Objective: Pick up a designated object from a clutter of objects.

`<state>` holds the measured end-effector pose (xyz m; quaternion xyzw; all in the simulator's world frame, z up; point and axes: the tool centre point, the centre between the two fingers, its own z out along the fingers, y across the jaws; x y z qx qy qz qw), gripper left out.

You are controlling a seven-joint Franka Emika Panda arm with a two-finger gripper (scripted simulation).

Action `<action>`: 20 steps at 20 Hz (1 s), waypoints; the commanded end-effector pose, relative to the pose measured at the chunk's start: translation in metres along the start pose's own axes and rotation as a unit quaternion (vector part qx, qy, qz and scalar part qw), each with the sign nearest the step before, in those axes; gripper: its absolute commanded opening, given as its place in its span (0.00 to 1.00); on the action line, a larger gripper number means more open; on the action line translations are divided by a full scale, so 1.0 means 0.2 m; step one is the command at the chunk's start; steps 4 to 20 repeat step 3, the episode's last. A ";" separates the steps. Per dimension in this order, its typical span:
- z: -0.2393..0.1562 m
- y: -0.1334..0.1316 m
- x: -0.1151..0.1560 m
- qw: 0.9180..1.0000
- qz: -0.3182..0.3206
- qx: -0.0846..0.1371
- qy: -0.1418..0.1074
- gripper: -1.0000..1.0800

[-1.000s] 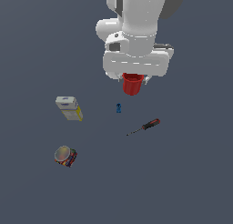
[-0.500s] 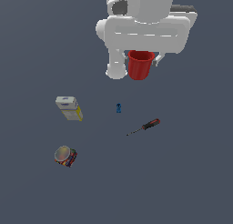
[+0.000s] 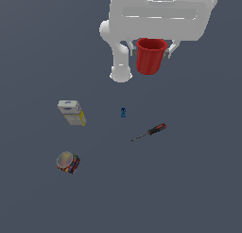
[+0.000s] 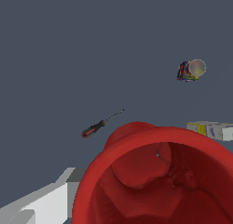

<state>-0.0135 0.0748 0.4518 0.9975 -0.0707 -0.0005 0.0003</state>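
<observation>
The small plain red cup (image 3: 151, 56) hangs upright in my gripper (image 3: 151, 48), which is shut on its rim, high above the grey floor. In the wrist view the cup (image 4: 154, 177) fills the near part of the picture, mouth open to the camera. The rest of the clutter lies below: a slim red-and-black-handled screwdriver (image 3: 150, 131) (image 4: 99, 124), a white-and-yellow box (image 3: 72, 112) (image 4: 211, 129), a multicoloured can with a silver top (image 3: 68, 162) (image 4: 190, 70) and a tiny blue piece (image 3: 123, 112).
The white arm body (image 3: 160, 14) fills the top of the exterior view, with a rounded link (image 3: 120, 61) hanging down beside the cup. A grey finger part (image 4: 41, 202) shows in the wrist view.
The gripper has risen with the red cup held in it, so arm and cup look larger and higher in the exterior view. The items on the floor have not moved.
</observation>
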 end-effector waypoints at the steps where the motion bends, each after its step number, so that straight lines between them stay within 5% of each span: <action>1: -0.02 0.00 0.00 1.000 0.000 0.000 0.001 0.00; 20: -0.03 0.00 0.01 1.000 0.000 0.000 0.001 0.00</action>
